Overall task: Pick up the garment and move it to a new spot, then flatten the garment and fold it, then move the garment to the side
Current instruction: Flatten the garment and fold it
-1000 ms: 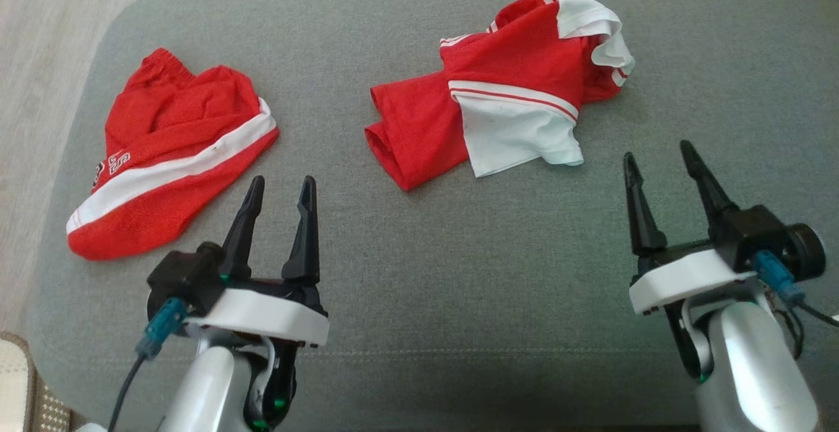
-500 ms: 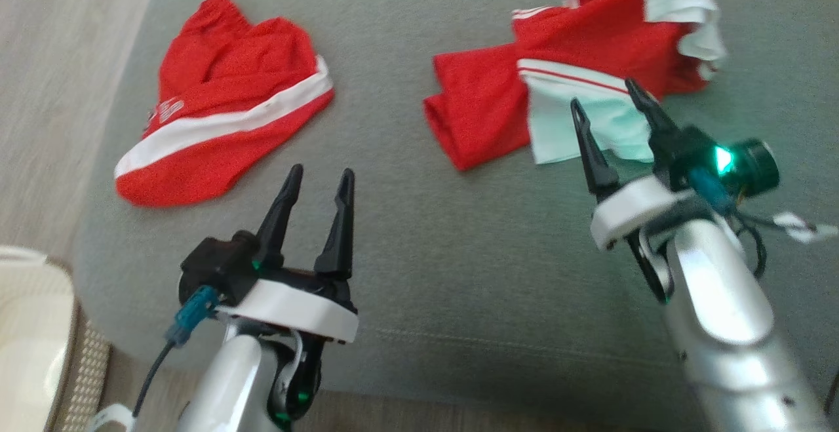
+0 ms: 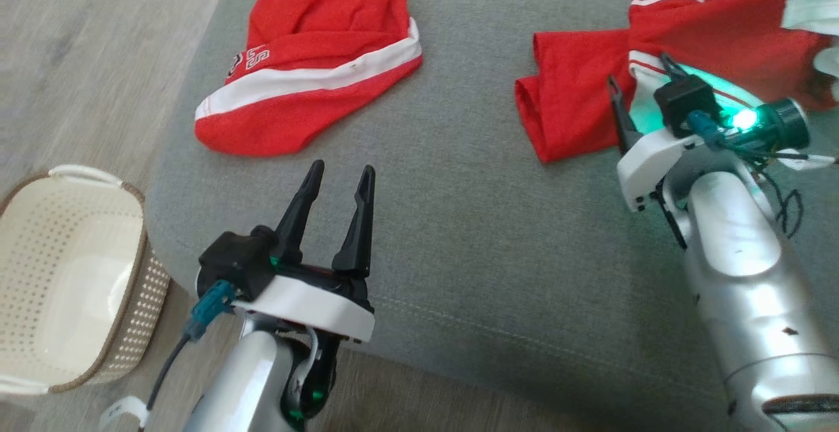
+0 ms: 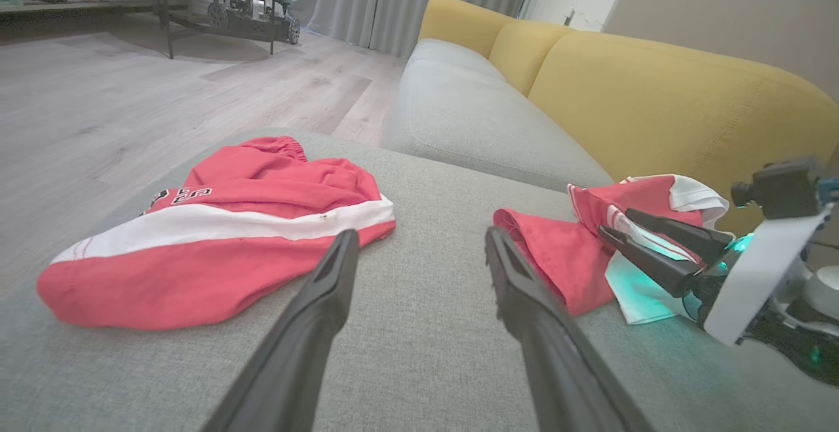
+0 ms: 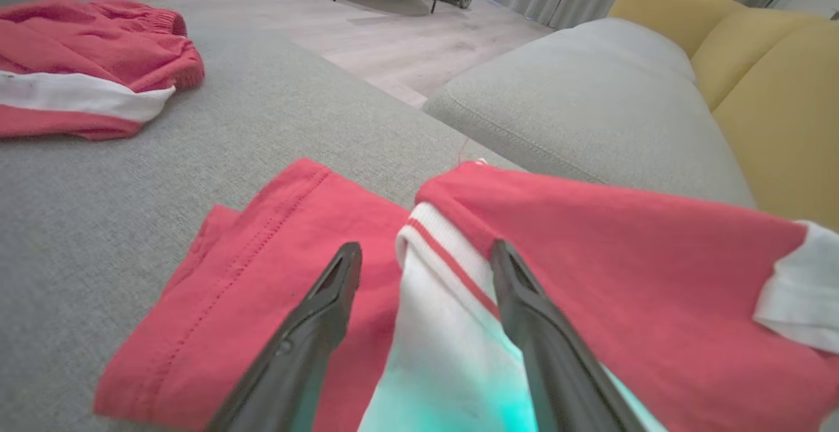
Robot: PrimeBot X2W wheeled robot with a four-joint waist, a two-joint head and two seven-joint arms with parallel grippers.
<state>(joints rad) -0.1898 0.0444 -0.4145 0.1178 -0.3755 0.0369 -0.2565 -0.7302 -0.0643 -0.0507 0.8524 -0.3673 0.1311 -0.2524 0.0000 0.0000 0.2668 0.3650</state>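
Observation:
A crumpled red and white garment [image 3: 714, 32] lies on the grey cushion [image 3: 491, 222] at the right. My right gripper [image 3: 639, 71] is open and hovers over its near edge, fingers either side of the white, red-striped sleeve [image 5: 446, 301]; in the right wrist view the gripper [image 5: 426, 247] holds nothing. It casts green light on the white cloth. Red shorts with a white band [image 3: 314, 71] lie at the left. My left gripper [image 3: 343, 168] is open just short of them, over bare cushion. In the left wrist view it [image 4: 421, 235] points between the shorts [image 4: 216, 242] and the garment [image 4: 550, 255].
A cream perforated basket [image 3: 72, 301] stands on the wood floor left of the cushion. Beyond the cushion are a grey sofa seat [image 4: 472, 117] and its yellow backrest [image 4: 655, 104]. The cushion's near edge runs under my left wrist.
The head camera has swung, shifting the whole picture right and bringing the basket into view. My right gripper has gone forward from bare cushion to over the garment's near edge. Both grippers stay open.

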